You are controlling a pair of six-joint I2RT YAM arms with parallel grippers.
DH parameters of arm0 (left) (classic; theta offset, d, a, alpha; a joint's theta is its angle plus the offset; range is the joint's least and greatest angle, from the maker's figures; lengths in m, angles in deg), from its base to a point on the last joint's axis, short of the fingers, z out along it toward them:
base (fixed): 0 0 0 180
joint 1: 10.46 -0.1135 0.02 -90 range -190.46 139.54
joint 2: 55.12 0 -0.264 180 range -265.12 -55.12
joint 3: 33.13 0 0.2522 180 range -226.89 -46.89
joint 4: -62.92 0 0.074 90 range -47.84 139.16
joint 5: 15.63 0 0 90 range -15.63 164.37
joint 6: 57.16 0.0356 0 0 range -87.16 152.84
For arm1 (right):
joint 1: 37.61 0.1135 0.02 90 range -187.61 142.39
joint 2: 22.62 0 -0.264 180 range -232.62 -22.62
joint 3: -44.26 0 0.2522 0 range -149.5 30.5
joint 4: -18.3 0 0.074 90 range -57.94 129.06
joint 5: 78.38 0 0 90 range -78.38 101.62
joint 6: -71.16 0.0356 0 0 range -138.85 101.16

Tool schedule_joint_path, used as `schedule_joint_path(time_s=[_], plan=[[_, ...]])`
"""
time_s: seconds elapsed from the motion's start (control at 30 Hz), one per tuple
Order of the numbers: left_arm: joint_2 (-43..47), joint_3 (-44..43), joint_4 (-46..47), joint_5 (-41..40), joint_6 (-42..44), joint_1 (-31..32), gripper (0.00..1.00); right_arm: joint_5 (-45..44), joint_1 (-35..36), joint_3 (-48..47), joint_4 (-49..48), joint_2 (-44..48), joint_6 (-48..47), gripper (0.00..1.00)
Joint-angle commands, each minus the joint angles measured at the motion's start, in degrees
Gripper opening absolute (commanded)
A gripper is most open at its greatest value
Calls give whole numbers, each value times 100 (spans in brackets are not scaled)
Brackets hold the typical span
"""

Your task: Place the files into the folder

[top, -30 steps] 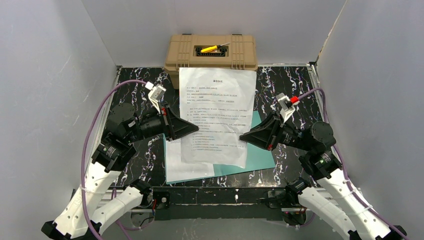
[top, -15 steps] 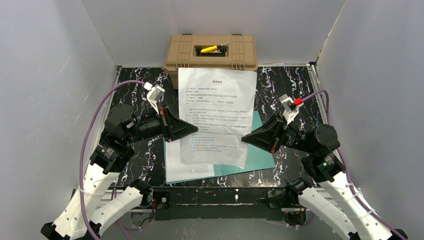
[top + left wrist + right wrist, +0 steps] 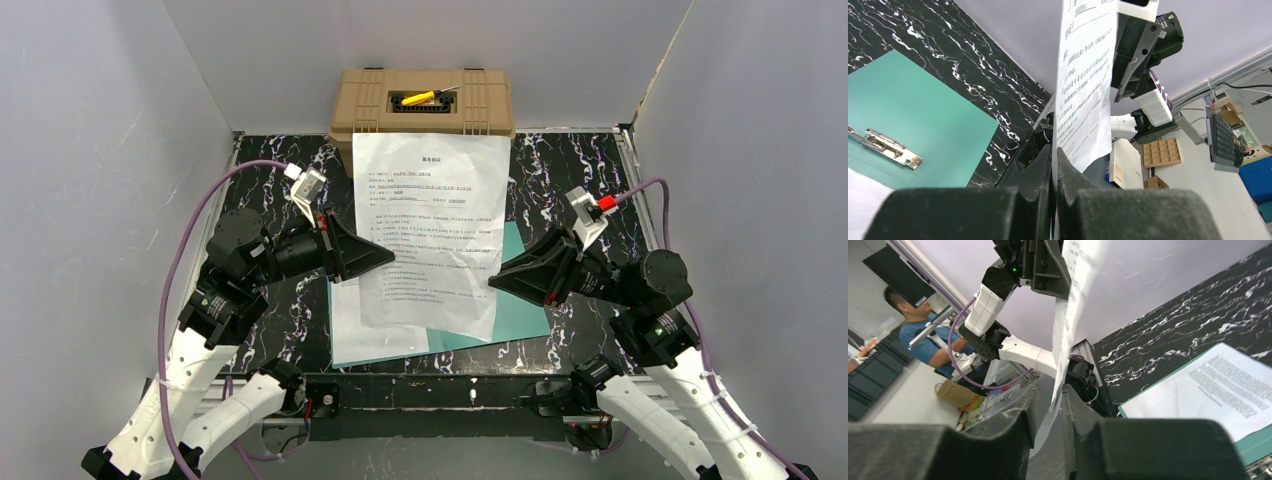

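One white printed sheet (image 3: 430,230) hangs in the air above the table. My left gripper (image 3: 390,258) is shut on its left edge, and the left wrist view shows the paper (image 3: 1085,85) pinched between the fingers of that gripper (image 3: 1054,150). My right gripper (image 3: 492,282) is at the sheet's right edge. In the right wrist view this gripper (image 3: 1048,390) is open, with the paper's edge (image 3: 1068,335) loose in the gap. The teal folder (image 3: 525,310) lies open below, its metal clip (image 3: 885,146) showing. A second sheet (image 3: 375,330) lies flat on the folder's left leaf.
A tan toolbox (image 3: 423,100) with a yellow tool (image 3: 420,97) on its lid stands at the back, behind the held sheet's top edge. Grey walls close in the black marble table (image 3: 270,190) on the left, right and back.
My right arm has drawn back a little to the right and toward the near edge. The held sheet has hardly shifted. The left arm has hardly moved.
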Motion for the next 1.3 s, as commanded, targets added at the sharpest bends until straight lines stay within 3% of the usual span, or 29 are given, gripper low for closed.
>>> schedule_joint_path(time_s=[0.0,0.13,0.5,1.27], plan=[[67,-171,163,137,-69,-35,0,-13,25,-402,-185,-31,0,38],[49,-128,216,193,-91,-36,0,-29,21,-518,-463,-293,173,50],[48,-33,410,277,-158,-35,0,-129,21,-840,-752,-970,308,52],[38,596,1131,191,-556,-36,0,-391,56,-711,-1749,-1563,696,27]])
